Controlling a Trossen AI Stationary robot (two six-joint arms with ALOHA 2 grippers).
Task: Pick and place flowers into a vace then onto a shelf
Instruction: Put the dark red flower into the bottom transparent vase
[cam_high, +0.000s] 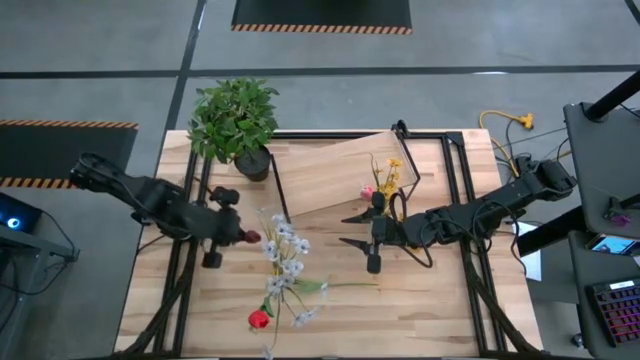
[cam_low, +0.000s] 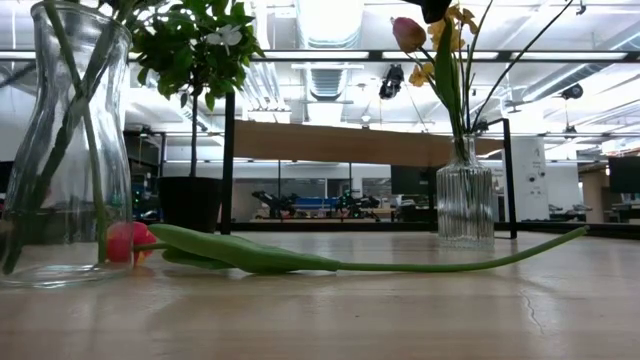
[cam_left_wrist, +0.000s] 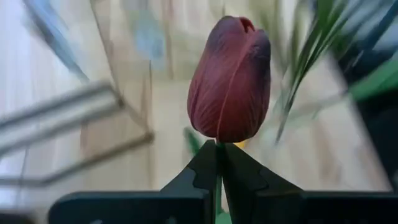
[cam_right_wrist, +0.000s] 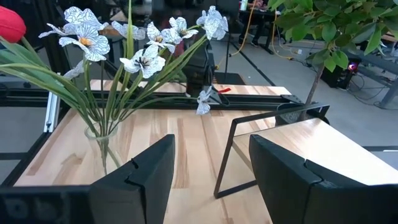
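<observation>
My left gripper is shut on a dark red tulip, right beside the clear glass vase of white-lilac sprays. A red tulip lies flat on the table, its bloom against that vase's foot and its stalk running toward the table's right. My right gripper hangs open near the table's middle, fingers toward the glass vase. Behind it a small ribbed vase holds yellow blooms and a pink bud, by the wooden shelf. My left gripper pinches the dark red tulip's stalk just below the bloom, between its two fingertips. The fingers come slanting down from the table's left. The bloom stands out past the fingertips, clear of the table; the rest of the stalk is hidden behind the fingers.
A bushy green plant in a dark pot stands at the far left of the table. The shelf's black frame is just ahead of my right gripper. Bare planks lie at the near right.
</observation>
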